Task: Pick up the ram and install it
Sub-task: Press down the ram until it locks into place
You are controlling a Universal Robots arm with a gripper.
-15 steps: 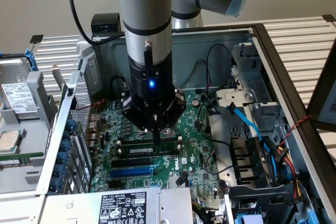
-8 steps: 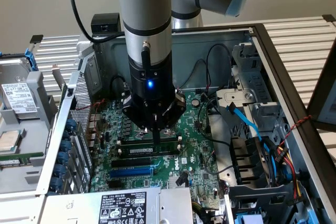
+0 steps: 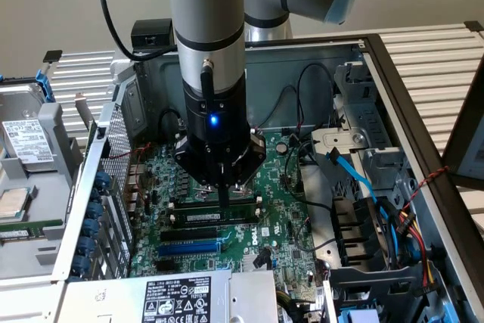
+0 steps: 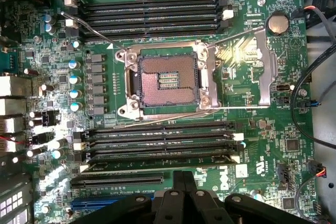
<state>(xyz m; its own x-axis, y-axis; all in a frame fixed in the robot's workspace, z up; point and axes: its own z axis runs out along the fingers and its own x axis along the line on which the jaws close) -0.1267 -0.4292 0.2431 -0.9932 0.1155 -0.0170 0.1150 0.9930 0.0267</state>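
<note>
The ram (image 3: 214,217) is a thin green stick with a small white label, standing on edge in one of the long black slots on the motherboard (image 3: 283,217). From the wrist view it shows edge-on as a narrow strip (image 4: 157,162) in the slot bank nearest the fingers. My gripper (image 3: 224,200) hangs straight down over the middle of the stick, its two black fingers pressed together, tips right at the stick's top edge. The shut gripper (image 4: 184,178) holds nothing between its fingers. I cannot tell whether the tips touch the stick.
An open CPU socket (image 4: 168,80) with its raised metal lever lies beyond the slots. A blue slot (image 3: 189,247) runs beside the ram bank. A power supply (image 3: 178,296), blue cables (image 3: 355,175) and the case walls (image 3: 393,88) hem the board in.
</note>
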